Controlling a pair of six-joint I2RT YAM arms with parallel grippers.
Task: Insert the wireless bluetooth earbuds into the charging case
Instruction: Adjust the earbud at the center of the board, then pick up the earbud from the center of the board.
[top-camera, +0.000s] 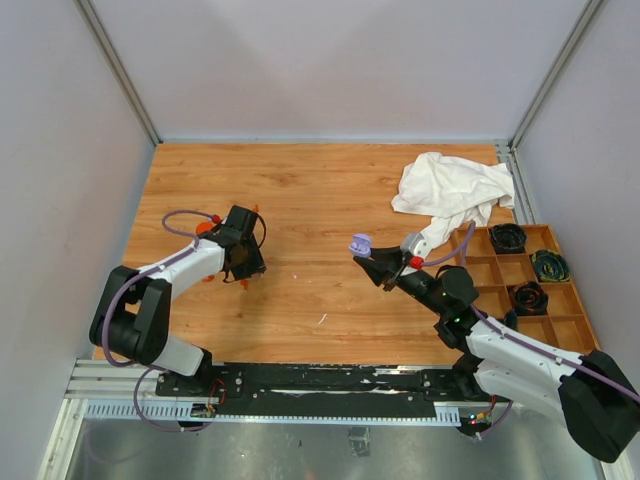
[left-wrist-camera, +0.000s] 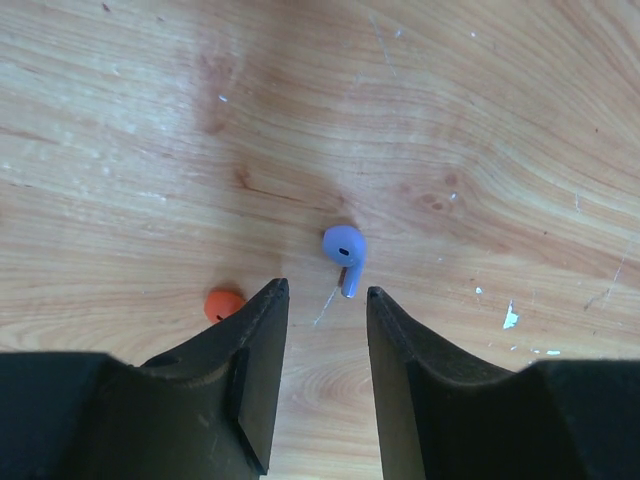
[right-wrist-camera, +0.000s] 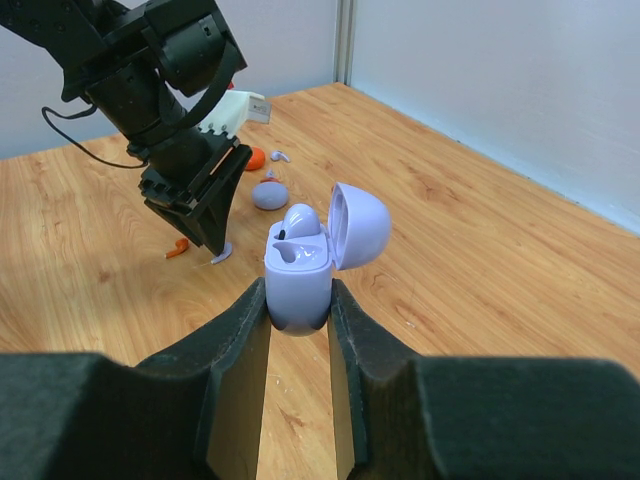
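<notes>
My right gripper (right-wrist-camera: 299, 300) is shut on the base of an open lavender charging case (right-wrist-camera: 298, 285), held above the table with its lid (right-wrist-camera: 358, 225) flipped back. One lavender earbud (right-wrist-camera: 302, 220) sits in the case. In the top view the case (top-camera: 361, 244) is mid-table. My left gripper (left-wrist-camera: 325, 290) is open and points down at the table. A lavender earbud (left-wrist-camera: 344, 250) lies just beyond its fingertips, level with the gap. An orange-red earbud (left-wrist-camera: 224, 304) lies beside the left finger. Both also show in the right wrist view, the lavender earbud (right-wrist-camera: 222, 256) and the orange-red one (right-wrist-camera: 178, 249).
A lavender disc (right-wrist-camera: 267, 194) and an orange-red disc (right-wrist-camera: 255, 158) lie behind the left gripper (top-camera: 243, 278). A crumpled white cloth (top-camera: 450, 195) lies at the back right. A wooden compartment tray (top-camera: 560, 330) with black cable coils stands at the right edge.
</notes>
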